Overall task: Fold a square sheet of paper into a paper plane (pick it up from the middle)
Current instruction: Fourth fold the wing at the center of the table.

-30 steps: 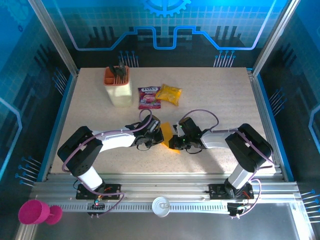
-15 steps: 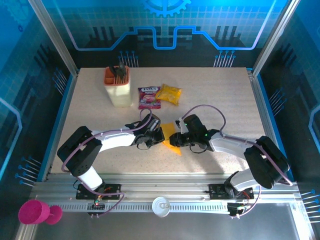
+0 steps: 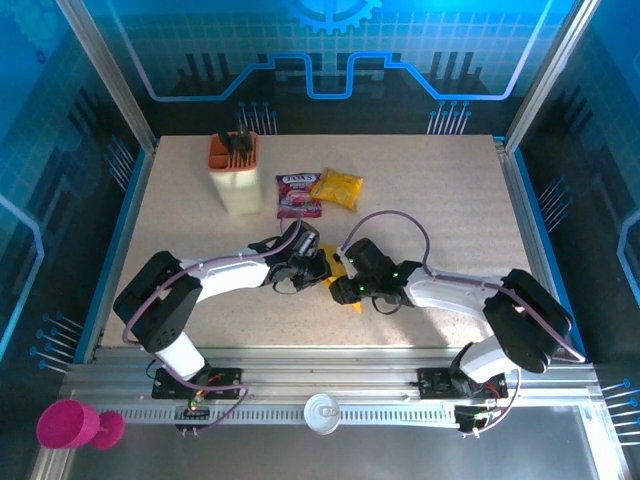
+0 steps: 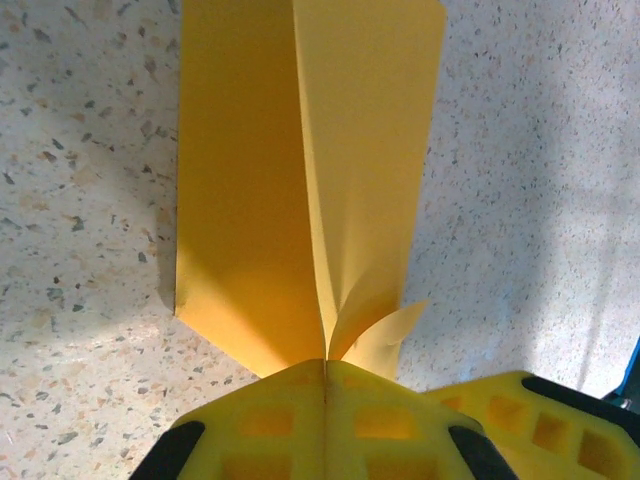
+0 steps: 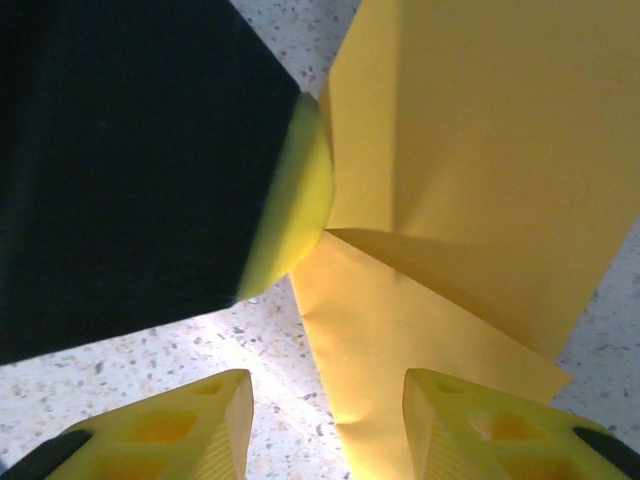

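The left end effector (image 4: 325,372) stays clamped on the thin orange-yellow sheet of paper (image 4: 300,180) on the speckled desk (image 4: 80,150). The right end effector (image 5: 325,388), jaws apart, has risen a little over it, likely readying the next fold.

Left arm (image 3: 215,280) and right arm (image 3: 455,290) stretched low and inward, tips close together, left gripper (image 4: 325,395) clamped on the paper (image 4: 300,180), right gripper (image 5: 322,435) with fingers spread apart.

The paper sheet (image 4: 250,180) is cut off at the left wrist view's upper edge, and its near end is hidden inside the left gripper (image 4: 326,375) (clamped on the crease). From above, most of it is covered by the right gripper (image 3: 347,283).
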Controlling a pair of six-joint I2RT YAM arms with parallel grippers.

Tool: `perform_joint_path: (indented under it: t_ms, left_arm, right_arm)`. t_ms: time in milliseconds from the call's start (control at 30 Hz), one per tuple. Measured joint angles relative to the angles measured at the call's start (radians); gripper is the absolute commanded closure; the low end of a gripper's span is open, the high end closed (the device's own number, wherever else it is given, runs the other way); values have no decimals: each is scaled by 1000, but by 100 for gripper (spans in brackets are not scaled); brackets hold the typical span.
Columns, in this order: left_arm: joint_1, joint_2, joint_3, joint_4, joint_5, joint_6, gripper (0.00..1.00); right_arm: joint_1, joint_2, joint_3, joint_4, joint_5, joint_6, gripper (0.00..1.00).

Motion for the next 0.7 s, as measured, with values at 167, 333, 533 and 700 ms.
perform_joint_path:
  t_ms: [167,333,533,700]
  left_arm:
    - [6,0,0,1,10,-15,100]
    - [7,0,0,0,13,-22,100]
    - [8,0,0,0,13,-25,100]
    - [8,0,0,0,13,-25,100]
  right_arm:
    - [10,45,3,-7,53,-8,59]
    - [25,68,6,-9,86,-11,66]
    - [36,70,11,-8,108,-14,73]
    - [40,70,10,-8,119,-14,74]
